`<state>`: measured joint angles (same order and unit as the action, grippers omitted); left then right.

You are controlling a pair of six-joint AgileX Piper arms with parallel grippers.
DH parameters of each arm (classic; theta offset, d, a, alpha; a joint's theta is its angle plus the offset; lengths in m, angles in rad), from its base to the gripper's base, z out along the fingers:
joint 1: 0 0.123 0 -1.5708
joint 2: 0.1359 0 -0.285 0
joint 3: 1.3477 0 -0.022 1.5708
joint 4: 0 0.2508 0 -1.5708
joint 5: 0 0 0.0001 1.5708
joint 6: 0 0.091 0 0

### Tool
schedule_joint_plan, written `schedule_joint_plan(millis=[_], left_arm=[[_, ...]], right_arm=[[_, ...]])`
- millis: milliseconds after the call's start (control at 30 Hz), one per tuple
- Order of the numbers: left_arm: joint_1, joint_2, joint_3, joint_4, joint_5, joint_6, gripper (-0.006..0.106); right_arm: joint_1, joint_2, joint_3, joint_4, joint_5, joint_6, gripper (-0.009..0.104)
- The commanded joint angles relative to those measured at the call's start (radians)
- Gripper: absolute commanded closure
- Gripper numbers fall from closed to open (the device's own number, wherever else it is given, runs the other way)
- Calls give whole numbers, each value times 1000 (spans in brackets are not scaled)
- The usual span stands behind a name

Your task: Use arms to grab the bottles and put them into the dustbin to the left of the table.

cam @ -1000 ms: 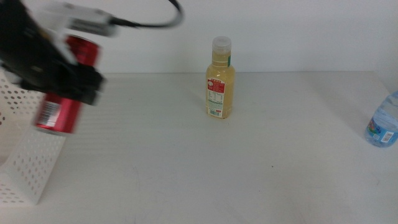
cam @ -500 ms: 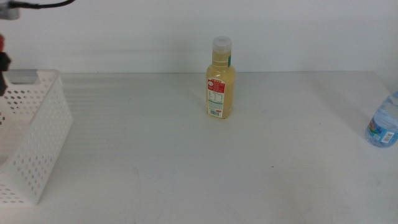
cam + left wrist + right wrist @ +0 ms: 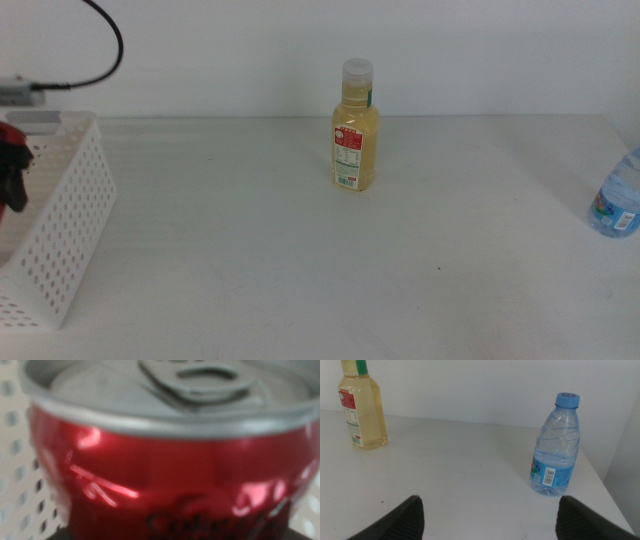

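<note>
Middle view: white table (image 3: 300, 260), three drink containers, one basket. Juice bottle (image 3: 354, 127) — upright near the middle of the tabletop's far edge. Water bottle (image 3: 617, 195) — upright at the right edge, partly cut off by the frame. Dustbin (image 3: 60, 240) — perforated white basket standing on the tabletop's left side. Red can (image 3: 12, 140) — only a sliver visible at the frame's left side, above the basket's opening, in the left gripper (image 3: 12, 178).

Left wrist view: can fills the frame, silver top and pull tab facing the camera, basket holes behind; the jaws appear closed on its body, barely visible at the bottom corners.

Right gripper (image 3: 490, 515): waiting over the tabletop's near right part, jaws spread wide and empty, water bottle just ahead.

Step in hand, by judgement — first drop. Next: release the can inside the basket walls, then fetch the remaining two.
</note>
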<state>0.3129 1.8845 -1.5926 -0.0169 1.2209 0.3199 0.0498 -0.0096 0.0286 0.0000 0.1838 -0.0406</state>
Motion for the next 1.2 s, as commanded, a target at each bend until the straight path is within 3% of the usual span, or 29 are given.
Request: schedule_joint_plan(millis=[0, 467, 600, 667, 700, 767, 867, 1167], left_arm=[[0, -23, -37, -11, -15, -1, 105], [-1, 129, -37, -32, -57, -4, 105], [-1, 132, -37, -42, -57, 0, 99], [-1, 132, -37, -42, -57, 0, 92], [-1, 132, -37, -45, -57, 0, 83], [-1, 132, -37, -30, -59, 3, 30], [-1, 131, -37, -15, -57, 3, 10], [-26, 63, -127, 51, 67, -88, 10]], right_arm=[[-8, -28, -8, -5, -72, -9, 19], [-8, -28, -8, -5, -72, -9, 19], [-8, -28, -8, -5, -72, -9, 19], [-8, -28, -8, -5, -72, -9, 19], [-8, -28, -8, -5, -72, -9, 19], [-8, -28, -8, -5, -72, -9, 19], [-8, -28, -8, -5, -72, -9, 19], [-8, -28, -8, -5, -72, -9, 19]])
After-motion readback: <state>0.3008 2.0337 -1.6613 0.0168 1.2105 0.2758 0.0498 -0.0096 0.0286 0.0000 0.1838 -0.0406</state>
